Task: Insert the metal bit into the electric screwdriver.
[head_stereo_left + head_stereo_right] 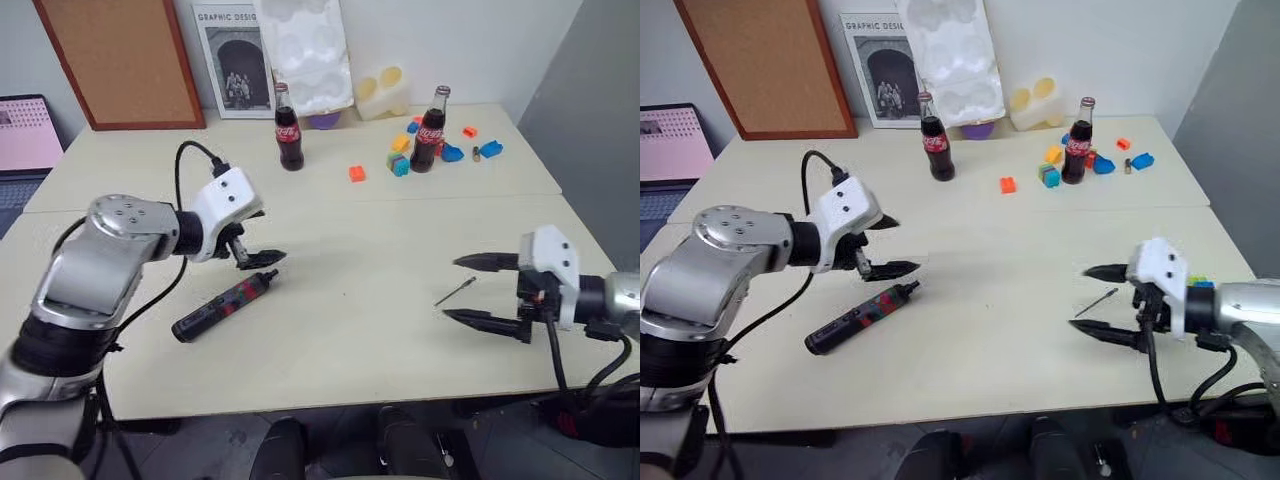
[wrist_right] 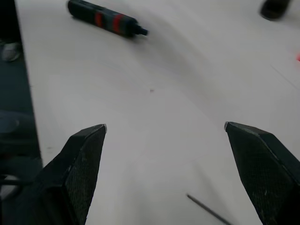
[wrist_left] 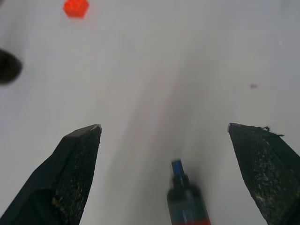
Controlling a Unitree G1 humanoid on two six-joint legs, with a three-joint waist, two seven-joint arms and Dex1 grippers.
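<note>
— Black and red, that's the electric screwdriver (image 1: 225, 306) we see lying flat on the pale counter (image 1: 350, 330), left of centre in the head view, its narrow tip aimed up and to the right.

— And our left end effector (image 1: 258, 260)?

— We find it just above that tip, fingers spread wide, nothing between them. From the left wrist, the tip sits low between the two fingers (image 3: 75, 164), untouched.

— Where is the metal bit (image 1: 455, 292)?

— It lies on the counter at the right of the frame, slanted, between the spread fingers of our right end effector (image 1: 478, 290). That one is also wide and empty; we cannot tell whether a finger touches the rod.

— Anything else?

— Two cola bottles (image 1: 289, 128) and small coloured blocks (image 1: 357, 173) stand along the upper part of the frame, well apart from both tools.
</note>
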